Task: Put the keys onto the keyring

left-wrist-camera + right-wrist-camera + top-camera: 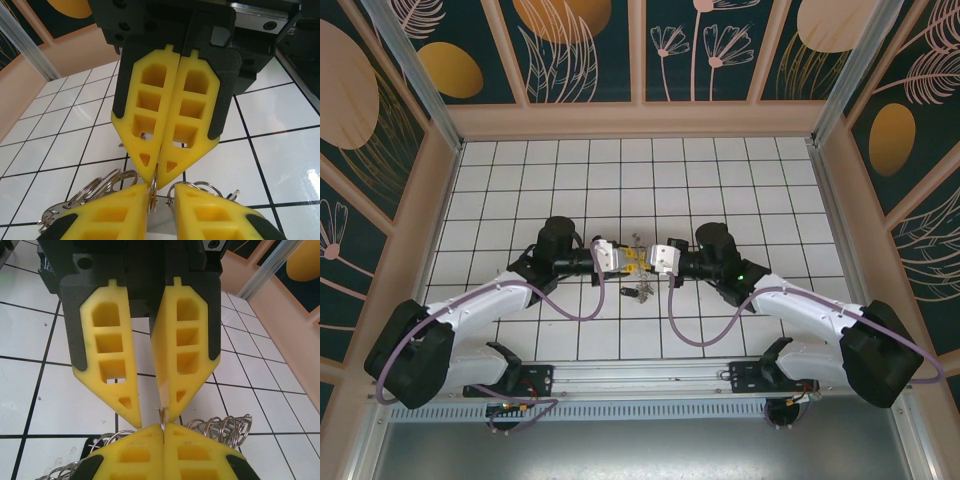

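While the right end effector point(163, 430) pinches the keyring point(162, 415) wire, the left end effector point(160, 187) straddles it, narrowly parted; threading seems underway, and the left must next close precisely.

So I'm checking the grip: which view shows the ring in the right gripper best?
Right wrist: the ring stands edge-on, rising from the tips of the shut right gripper. Left wrist shows it partly hidden between yellow fingers. In top external it is too small to make out.
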